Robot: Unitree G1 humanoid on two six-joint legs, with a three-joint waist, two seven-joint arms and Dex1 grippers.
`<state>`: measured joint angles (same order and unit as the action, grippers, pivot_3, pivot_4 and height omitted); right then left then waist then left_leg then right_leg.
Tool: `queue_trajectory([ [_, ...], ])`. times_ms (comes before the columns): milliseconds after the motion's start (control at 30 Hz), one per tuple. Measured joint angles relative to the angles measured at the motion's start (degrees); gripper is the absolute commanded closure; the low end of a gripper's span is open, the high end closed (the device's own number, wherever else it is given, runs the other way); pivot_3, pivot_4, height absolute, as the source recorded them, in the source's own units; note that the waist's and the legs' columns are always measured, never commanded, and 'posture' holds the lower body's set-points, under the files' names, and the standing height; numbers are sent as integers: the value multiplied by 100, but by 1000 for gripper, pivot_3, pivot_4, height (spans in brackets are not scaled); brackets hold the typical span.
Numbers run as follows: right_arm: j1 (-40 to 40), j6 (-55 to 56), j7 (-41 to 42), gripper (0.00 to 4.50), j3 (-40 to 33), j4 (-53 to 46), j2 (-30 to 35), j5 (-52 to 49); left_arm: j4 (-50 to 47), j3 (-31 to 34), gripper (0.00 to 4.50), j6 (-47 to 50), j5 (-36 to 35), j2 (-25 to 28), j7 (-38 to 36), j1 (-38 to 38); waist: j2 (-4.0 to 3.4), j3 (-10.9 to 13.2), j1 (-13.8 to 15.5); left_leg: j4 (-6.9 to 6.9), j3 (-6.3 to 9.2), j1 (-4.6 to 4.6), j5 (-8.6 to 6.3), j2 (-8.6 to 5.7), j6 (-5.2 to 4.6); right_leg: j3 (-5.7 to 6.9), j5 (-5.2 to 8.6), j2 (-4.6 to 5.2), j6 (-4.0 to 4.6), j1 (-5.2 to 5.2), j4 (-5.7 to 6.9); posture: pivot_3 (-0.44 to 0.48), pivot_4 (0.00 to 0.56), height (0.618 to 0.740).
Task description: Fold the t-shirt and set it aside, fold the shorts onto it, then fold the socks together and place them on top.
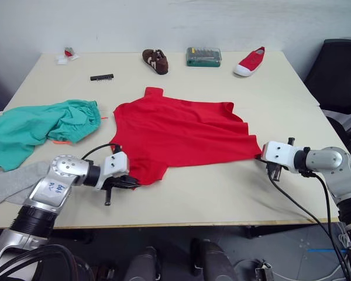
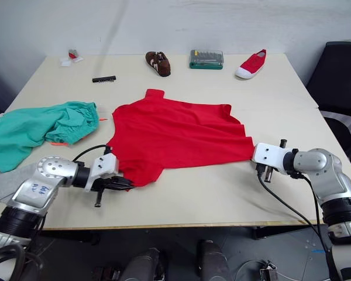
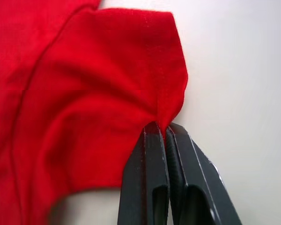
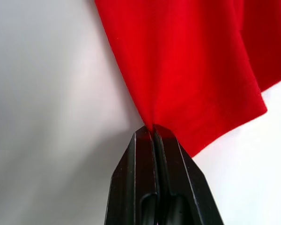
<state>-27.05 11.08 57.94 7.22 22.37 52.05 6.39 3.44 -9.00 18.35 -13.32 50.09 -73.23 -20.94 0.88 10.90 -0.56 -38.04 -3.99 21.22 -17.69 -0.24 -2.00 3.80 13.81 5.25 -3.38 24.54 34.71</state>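
T-shirt (image 1: 175, 132), red, spread left-to-right on table (image 1: 281, 99): left gripper (image 1: 128, 181) pinches its near-left corner, right gripper (image 1: 261, 157) its near-right corner (cloth lies beyond both).

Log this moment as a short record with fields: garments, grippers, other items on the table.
t-shirt: spread flat mid-table, pinched at two near edges
left gripper: shut on t-shirt's sleeve edge
right gripper: shut on t-shirt's edge
shorts: bunched on the robot's left
socks: near left edge, beside shorts
far edge: brown shoe, green case, red shoe
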Motion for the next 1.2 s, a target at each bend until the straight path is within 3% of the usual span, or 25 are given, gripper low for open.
queue_trajectory([
  [167,1105,-279,807,4500,-341,-1252,436,-840,-396,263,4473,467,-451,645,-589,690,-2,2,40,4,15,5,-14,3,3,9,23,0,5,3,2,0,150,740],
  [533,3239,-1079,1812,4500,-1242,-2969,1227,-2050,-1168,889,4473,1052,-1037,1197,-869,1696,-12,8,72,3,20,7,-15,2,1,12,47,8,42,2,-2,0,150,740],
  [767,3687,-1596,1964,4500,-1788,-3374,1276,-2492,-1418,1129,4473,1452,-1450,1468,-1096,1879,-17,12,84,4,20,5,-15,2,2,12,65,8,70,0,-7,0,150,740],
  [1000,3329,-2920,2238,4500,-2100,-3324,1320,-3390,-869,1037,4473,2147,-1817,1326,-1180,516,-16,17,181,3,20,7,-14,2,0,17,54,6,50,0,-6,0,150,740],
  [1200,2214,-4039,2557,4500,-1712,-2814,1475,-3843,862,371,4473,2409,-1509,517,-1249,-1566,-11,21,204,-20,26,24,-10,-2,-5,33,21,4,-6,2,-1,0,150,740],
])
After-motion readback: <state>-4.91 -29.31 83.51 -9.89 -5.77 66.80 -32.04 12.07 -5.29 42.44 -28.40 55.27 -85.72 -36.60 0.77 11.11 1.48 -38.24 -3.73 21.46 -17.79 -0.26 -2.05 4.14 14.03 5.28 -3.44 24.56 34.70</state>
